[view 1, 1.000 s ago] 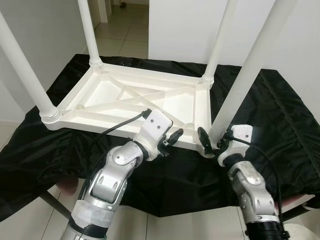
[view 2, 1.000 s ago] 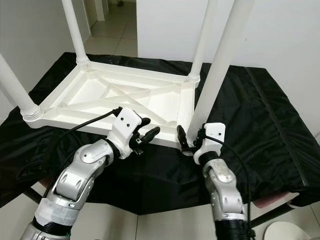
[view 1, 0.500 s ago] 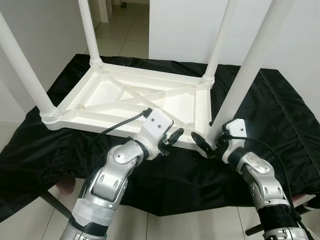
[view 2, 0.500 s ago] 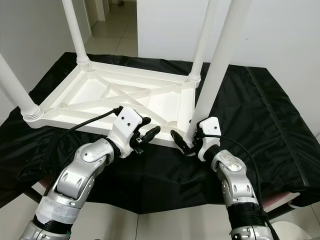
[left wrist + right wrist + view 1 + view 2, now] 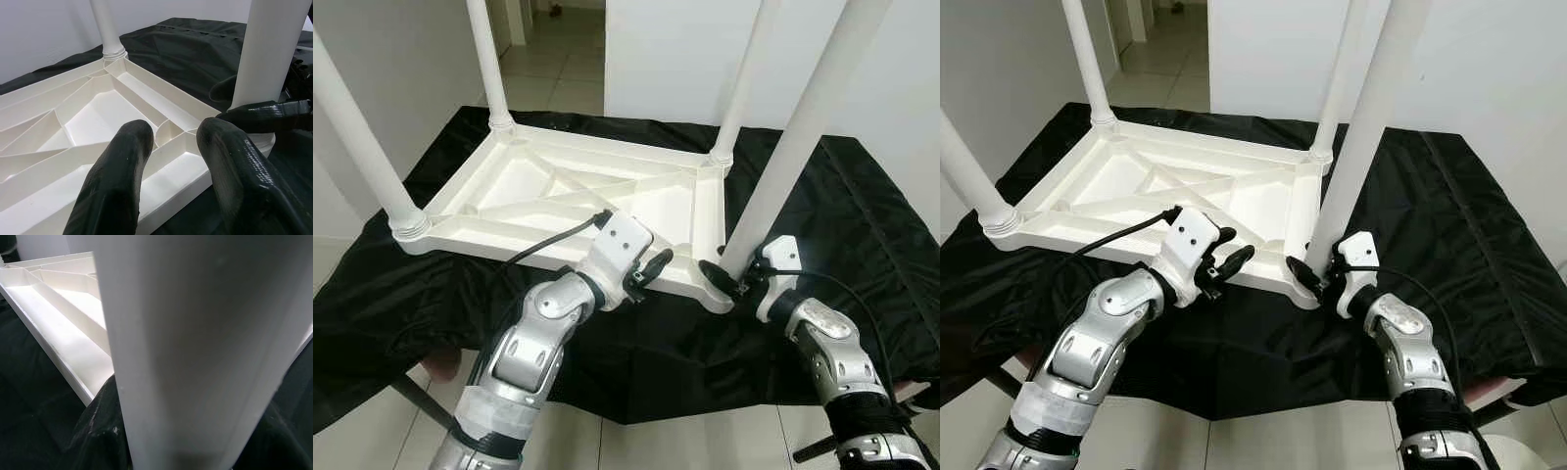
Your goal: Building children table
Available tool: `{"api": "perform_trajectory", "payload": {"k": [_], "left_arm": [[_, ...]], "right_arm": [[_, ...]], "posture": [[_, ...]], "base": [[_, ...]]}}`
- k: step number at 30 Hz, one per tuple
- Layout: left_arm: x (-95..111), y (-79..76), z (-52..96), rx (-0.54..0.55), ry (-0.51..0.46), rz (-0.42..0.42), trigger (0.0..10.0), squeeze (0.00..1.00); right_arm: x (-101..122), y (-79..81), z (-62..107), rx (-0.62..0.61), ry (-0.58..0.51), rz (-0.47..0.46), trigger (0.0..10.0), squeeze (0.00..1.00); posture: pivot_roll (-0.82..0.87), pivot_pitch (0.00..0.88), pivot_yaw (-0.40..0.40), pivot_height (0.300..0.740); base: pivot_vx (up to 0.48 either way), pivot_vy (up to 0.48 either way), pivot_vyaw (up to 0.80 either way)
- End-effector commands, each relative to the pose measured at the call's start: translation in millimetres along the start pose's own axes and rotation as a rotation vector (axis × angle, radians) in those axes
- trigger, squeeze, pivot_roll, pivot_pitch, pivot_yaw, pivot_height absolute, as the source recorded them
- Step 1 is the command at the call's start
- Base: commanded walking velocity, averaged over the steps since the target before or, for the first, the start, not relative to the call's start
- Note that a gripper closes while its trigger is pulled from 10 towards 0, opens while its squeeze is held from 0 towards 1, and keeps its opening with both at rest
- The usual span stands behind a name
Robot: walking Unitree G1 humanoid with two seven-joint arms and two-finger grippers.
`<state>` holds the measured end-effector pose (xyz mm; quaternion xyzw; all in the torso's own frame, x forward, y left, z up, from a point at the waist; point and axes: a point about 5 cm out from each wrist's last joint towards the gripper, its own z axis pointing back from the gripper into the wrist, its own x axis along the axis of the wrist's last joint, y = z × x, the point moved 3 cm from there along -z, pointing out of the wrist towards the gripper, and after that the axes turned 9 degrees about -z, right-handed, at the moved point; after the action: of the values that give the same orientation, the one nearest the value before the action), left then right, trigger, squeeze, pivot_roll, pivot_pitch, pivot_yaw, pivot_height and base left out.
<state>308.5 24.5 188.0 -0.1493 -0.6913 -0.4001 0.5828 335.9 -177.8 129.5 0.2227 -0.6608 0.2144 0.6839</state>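
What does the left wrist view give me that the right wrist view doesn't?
Left wrist: the left gripper, open, over the near rim of the upturned tabletop, a far corner leg seated in its socket, and the black cloth beyond.

Right wrist: a tight close-up of the near right leg with the right gripper's dark fingers around its base.

Both: that near right leg at its corner socket, the ribbed white underside, and black cloth.
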Motion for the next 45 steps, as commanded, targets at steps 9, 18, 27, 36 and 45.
{"api": "perform_trajectory", "payload": {"k": [9,18,27,36,45], "left_arm": [[0.6,0.0,-2.1,0.016,0.002,-0.03,10.0,0.0],[-4.6,-1.2,-3.1,0.01,0.014,-0.051,10.0,0.0],[-4.4,-2.6,-5.1,0.01,0.006,-0.011,10.0,0.0],[-3.7,-5.3,-6.3,0.016,-0.005,0.004,10.0,0.0],[-5.0,-3.5,-5.3,0.031,-0.002,0.008,10.0,0.0]], "right_arm": [[-8.6,-10.6,3.8,-0.16,0.017,-0.033,10.0,0.0],[-11.7,-21.5,7.6,-0.386,-0.014,-0.074,10.0,0.0],[-13.9,-0.9,6.8,-0.657,-0.063,-0.15,10.0,0.0],[-11.5,19.4,3.4,-0.834,-0.113,-0.217,10.0,0.0],[-5.0,22.0,8.9,-0.935,-0.145,-0.235,10.0,0.0]], "posture": [[0.04,0.0,-0.019,0.74],[0.04,0.0,-0.021,0.74],[0.03,0.0,-0.022,0.74],[0.03,0.0,-0.035,0.74],[0.04,0.0,-0.039,0.74]], "base": [[0.0,0.0,0.0],[0.0,0.0,0.0],[0.0,0.0,0.0],[0.0,0.0,0.0],[0.0,0.0,0.0]]}}
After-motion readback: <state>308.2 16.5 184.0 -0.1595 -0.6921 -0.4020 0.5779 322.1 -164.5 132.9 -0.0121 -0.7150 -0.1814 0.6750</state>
